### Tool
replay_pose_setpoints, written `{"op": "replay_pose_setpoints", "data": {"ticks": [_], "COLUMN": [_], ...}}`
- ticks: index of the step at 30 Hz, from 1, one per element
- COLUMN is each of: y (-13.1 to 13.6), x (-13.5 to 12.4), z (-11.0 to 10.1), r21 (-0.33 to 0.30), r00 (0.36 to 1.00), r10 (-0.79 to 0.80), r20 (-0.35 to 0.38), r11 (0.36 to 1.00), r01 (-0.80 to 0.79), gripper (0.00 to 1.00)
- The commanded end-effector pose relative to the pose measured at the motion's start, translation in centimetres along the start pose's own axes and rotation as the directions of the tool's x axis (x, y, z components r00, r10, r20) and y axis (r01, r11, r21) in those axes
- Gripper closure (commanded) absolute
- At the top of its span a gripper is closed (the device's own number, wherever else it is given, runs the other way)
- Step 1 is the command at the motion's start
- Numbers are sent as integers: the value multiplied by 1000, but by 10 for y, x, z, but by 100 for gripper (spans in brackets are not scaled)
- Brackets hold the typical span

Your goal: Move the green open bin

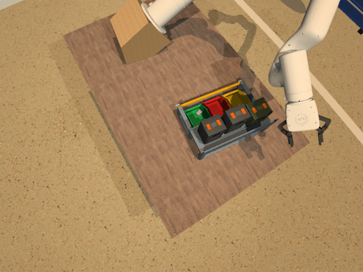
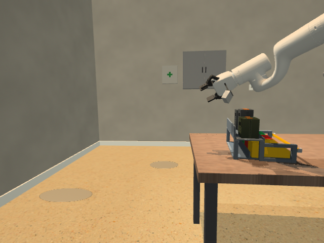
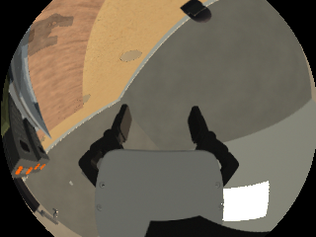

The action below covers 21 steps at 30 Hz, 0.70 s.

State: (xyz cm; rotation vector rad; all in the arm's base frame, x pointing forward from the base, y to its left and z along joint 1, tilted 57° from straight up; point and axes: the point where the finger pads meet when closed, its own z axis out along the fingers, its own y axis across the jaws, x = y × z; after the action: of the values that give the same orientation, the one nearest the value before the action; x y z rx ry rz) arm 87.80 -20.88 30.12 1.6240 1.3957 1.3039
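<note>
The green open bin (image 1: 190, 116) stands in the lower level of the grey shelf (image 1: 183, 120) (image 2: 261, 151), at its left end in the top view, with a pale part (image 1: 199, 112) in it. The red bin (image 1: 216, 107) is beside it, then the yellow bin (image 1: 236, 98) (image 2: 277, 152). All three have their open fronts toward the orange bar. My gripper (image 1: 305, 144) (image 2: 205, 93) (image 3: 160, 112) is open and empty. It hangs high above the table's corner, off the shelf's far side from the orange bar, tilted outward. The green bin's rear is hidden under a dark case.
Two dark grey cases (image 1: 211, 128) (image 1: 236, 117) and an olive case (image 1: 258, 111) (image 2: 248, 127) stand on the shelf's upper level, behind the bins' fronts. An orange bar (image 1: 209, 94) runs along the shelf's front. A wooden block (image 1: 143, 43) stands by the arm's base on the table top (image 1: 140, 117) (image 2: 209, 162).
</note>
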Motion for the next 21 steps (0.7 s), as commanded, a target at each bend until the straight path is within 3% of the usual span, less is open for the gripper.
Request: {"op": "replay_pose_setpoints", "data": {"ticks": [1, 12, 17, 21], "y": [1, 1, -19, -19], "x": [-1, -1, 12, 12], "z": [0, 0, -44, -44], "r21": [-2, -2, -2, -2], "r00": [1000, 1000, 1000, 1000], "r10": [0, 0, 0, 0], "r20": [1, 1, 1, 1], "r11": [1000, 1000, 1000, 1000], "r01": [0, 0, 0, 0], "gripper": [0, 0, 0, 0]}}
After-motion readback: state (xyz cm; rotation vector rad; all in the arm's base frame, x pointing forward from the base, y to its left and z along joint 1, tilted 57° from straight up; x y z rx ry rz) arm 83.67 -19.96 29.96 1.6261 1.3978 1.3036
